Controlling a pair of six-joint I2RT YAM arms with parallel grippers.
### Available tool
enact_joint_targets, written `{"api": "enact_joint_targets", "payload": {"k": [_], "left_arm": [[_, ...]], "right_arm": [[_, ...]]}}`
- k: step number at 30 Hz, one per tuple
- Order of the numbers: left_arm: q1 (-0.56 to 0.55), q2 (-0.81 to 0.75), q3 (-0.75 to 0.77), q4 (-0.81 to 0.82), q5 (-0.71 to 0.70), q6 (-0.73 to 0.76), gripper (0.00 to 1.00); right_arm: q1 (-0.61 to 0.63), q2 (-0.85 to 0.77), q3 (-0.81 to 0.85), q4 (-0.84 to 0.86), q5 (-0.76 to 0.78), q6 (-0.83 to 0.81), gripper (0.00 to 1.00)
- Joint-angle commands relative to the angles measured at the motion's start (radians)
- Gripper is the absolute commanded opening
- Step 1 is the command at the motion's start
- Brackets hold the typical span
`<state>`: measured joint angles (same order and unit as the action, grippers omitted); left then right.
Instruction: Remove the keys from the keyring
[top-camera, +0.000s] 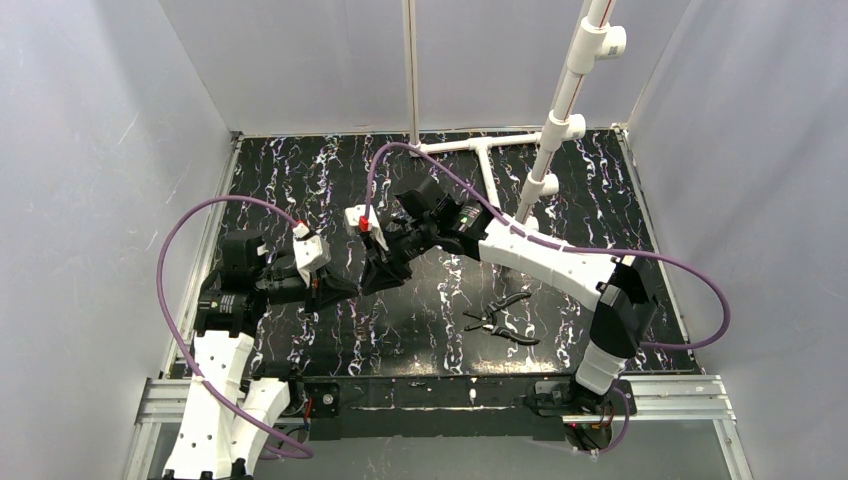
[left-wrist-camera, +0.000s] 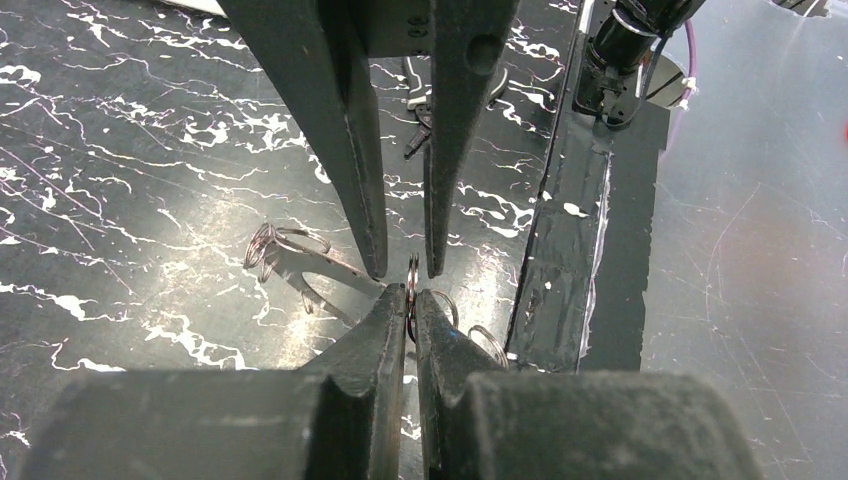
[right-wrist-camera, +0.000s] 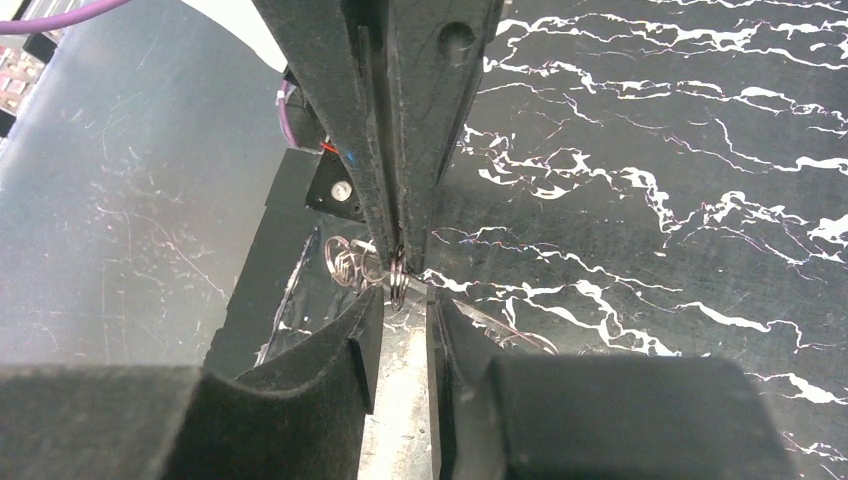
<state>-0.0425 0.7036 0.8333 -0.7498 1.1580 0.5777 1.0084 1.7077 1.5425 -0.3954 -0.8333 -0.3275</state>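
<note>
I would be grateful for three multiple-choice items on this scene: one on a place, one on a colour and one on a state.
1. Where are the pliers?
A) on the table, near the right arm
B) hung on the white pipe
C) on the floor, off the table

2. What colour are the arms' cables?
A) yellow
B) purple
C) green

3. How is the left end effector?
A) wide open over bare table
B) shut on the keyring
C) shut on the pliers

Answers: 1 A, they lie flat on the dark marbled top. 2 B, both loops are purple. 3 B, its fingers pinch the ring's edge.
</note>
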Motion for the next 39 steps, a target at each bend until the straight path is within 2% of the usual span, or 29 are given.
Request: {"api": "enact_joint_targets", "payload": {"k": [1, 3, 5, 9, 15, 19, 31, 39], "left_arm": [[-0.005, 0.003, 0.037, -0.013, 0.026, 0.013, 0.00], [-0.006, 0.006, 0.039, -0.013, 0.025, 0.011, 0.00], [-0.005, 0.007, 0.039, -0.013, 0.026, 0.010, 0.00], [-0.005, 0.009, 0.035, -0.012, 0.017, 0.001, 0.00], [-0.003, -0.001, -0.018, 0.180, -0.003, -0.233, 0.01], [-0.004, -0.007, -0.066, 0.266, 0.022, -0.325, 0.07], [0.004, -0.021, -0.164, 0.412, 0.069, -0.462, 0.14], [0.016, -0.010, -0.196, 0.414, 0.091, -0.491, 0.15]], "right_arm": [[0.019, 0.013, 0.051, -0.018, 0.010, -0.033, 0.30], [0.022, 0.016, 0.056, -0.022, 0.018, -0.039, 0.28], [0.022, 0.018, 0.061, -0.025, 0.023, -0.041, 0.22], [0.023, 0.020, 0.065, -0.024, 0.027, -0.041, 0.01], [0.021, 0.003, 0.049, 0.004, 0.017, -0.022, 0.01], [0.002, -0.015, 0.032, 0.056, -0.013, 0.026, 0.01], [-0.050, -0.036, -0.036, 0.235, -0.157, 0.174, 0.01], [-0.076, -0.042, -0.060, 0.332, -0.183, 0.265, 0.01]]}}
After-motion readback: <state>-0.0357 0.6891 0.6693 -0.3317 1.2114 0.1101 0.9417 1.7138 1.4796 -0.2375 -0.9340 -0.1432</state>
